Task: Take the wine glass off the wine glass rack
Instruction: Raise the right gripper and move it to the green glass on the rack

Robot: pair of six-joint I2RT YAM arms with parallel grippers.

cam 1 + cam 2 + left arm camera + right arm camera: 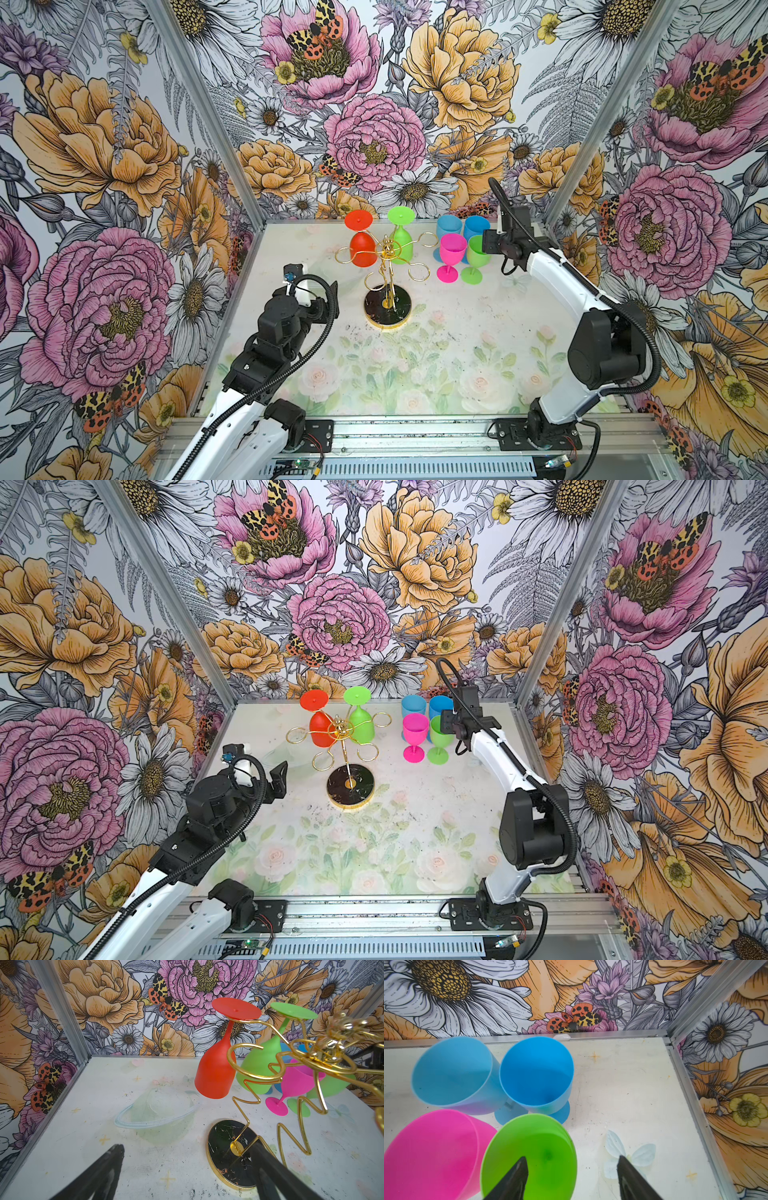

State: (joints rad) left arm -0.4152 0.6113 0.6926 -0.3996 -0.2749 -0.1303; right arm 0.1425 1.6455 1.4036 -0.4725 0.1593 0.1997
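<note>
Two pincers, both apart. The right pincer point(572, 1158) straddles the rim of the standing green glass point(542, 1142), one finger inside the bowl and one outside; contact cannot be told. The left pincer point(187, 1146) is wide, holds nothing, and sits near the rack point(387, 309) base. Rack: thin gold wire, curled loops, round black gold-rimmed base. The red glass point(363, 249) and hung green glass point(402, 245), smooth plastic, hang bowl-down on the far loops, apart from both pincers.

gold rack point(397, 309) upright, red glass point(363, 249), green glass point(403, 245) hanging
</note>
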